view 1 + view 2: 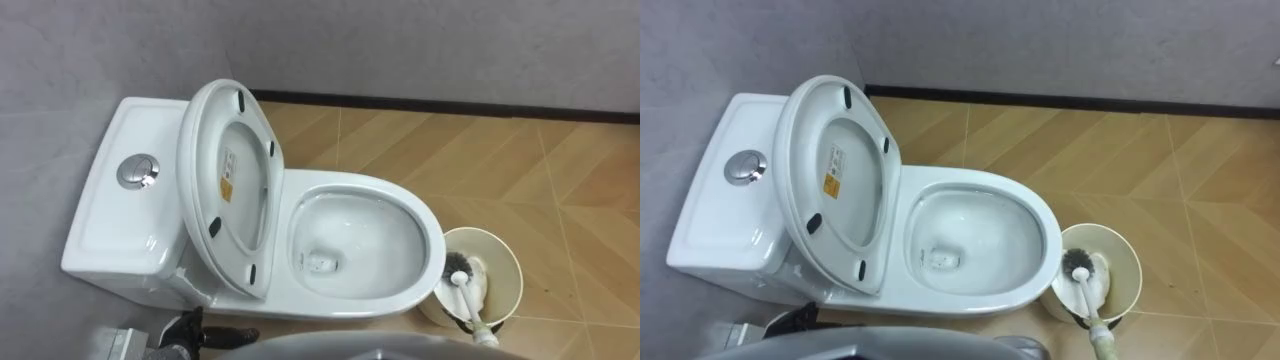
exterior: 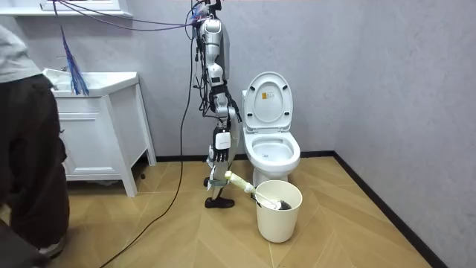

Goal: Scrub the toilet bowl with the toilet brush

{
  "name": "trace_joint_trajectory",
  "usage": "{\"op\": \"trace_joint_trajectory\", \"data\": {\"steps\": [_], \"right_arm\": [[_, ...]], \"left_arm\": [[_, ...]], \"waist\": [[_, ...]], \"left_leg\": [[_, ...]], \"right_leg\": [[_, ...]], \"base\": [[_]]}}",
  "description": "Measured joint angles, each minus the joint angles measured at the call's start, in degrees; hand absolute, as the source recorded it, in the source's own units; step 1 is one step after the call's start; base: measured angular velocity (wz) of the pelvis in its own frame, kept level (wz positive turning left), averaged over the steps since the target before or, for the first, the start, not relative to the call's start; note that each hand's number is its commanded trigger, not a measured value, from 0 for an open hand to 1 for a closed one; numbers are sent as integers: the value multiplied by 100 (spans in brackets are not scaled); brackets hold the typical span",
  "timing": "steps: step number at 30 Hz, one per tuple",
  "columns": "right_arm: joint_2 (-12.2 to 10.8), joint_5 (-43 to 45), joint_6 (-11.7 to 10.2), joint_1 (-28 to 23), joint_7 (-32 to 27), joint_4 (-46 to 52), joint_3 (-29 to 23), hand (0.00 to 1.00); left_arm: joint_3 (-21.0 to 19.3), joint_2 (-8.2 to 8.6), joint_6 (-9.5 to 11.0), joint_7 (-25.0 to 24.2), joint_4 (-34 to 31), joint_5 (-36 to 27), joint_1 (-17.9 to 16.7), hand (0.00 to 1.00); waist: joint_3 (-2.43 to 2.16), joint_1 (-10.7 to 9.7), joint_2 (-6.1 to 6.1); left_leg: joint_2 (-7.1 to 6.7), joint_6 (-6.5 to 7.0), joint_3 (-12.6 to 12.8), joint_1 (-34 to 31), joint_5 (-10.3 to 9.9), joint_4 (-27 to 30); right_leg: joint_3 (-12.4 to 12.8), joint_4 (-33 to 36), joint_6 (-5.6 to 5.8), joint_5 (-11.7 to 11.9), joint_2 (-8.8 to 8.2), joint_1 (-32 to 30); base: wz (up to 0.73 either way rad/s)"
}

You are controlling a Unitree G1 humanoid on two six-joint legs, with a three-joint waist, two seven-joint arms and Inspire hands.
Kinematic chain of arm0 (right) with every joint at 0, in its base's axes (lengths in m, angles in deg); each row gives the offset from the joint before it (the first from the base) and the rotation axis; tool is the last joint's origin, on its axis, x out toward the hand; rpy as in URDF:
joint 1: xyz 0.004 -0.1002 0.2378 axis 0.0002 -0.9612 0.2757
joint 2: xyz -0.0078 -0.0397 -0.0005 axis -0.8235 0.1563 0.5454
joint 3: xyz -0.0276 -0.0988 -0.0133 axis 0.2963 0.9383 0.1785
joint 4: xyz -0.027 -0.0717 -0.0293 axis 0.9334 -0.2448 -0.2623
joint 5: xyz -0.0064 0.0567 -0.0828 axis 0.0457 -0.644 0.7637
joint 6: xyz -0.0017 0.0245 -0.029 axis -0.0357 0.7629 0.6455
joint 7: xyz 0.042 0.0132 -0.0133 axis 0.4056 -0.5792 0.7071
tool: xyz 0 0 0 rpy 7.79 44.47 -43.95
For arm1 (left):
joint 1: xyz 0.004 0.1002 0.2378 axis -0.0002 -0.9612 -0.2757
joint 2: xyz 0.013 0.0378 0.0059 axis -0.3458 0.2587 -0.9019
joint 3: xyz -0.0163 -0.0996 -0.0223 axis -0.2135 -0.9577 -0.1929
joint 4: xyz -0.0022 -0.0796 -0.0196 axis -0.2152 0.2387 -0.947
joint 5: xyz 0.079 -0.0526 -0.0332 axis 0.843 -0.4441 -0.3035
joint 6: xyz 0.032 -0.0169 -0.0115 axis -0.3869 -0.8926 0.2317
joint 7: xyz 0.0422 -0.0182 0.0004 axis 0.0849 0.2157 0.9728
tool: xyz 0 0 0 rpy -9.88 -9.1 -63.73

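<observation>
The brush sits head-down in the bucket, lower right, just beside the open toilet. Its handle reaches toward the right hand, but I can't tell the grip. The left hand, lower left, is equally unclear. This looks like the fetching step: next, lift the brush clear and over the rim.

Upright stance, arms close in beside the torso
</observation>
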Motion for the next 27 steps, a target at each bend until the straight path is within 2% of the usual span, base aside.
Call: {"op": "trace_joint_trajectory", "data": {"steps": [6,15,23,27], "right_arm": [[0,22,-35,-27,-87,56,2,0],[4,18,-186,-10,-572,269,-103,0],[6,133,-504,-24,-1316,877,-442,0],[-10,-179,-917,0,-1759,1430,-526,0]], "left_arm": [[-1,-1,1,4,1,-1,1,0],[8,-2,6,36,-16,2,5,0],[20,0,67,38,-31,63,-10,0],[20,-1,155,39,-39,171,2,0]], "waist": [[1,-1,5],[-13,-3,58],[-25,0,102],[-28,4,134]], "left_leg": [[0,0,26,-3,0,-2],[4,0,85,-12,0,-50],[4,-1,150,-19,0,-48],[4,-1,163,-55,0,-48]], "right_leg": [[11,-1,0,0,1,-7],[52,0,3,6,12,-61],[153,-9,4,10,23,-95],[157,-14,5,20,27,-143]], "base": [[-1],[-2],[-5],[-3]]}}
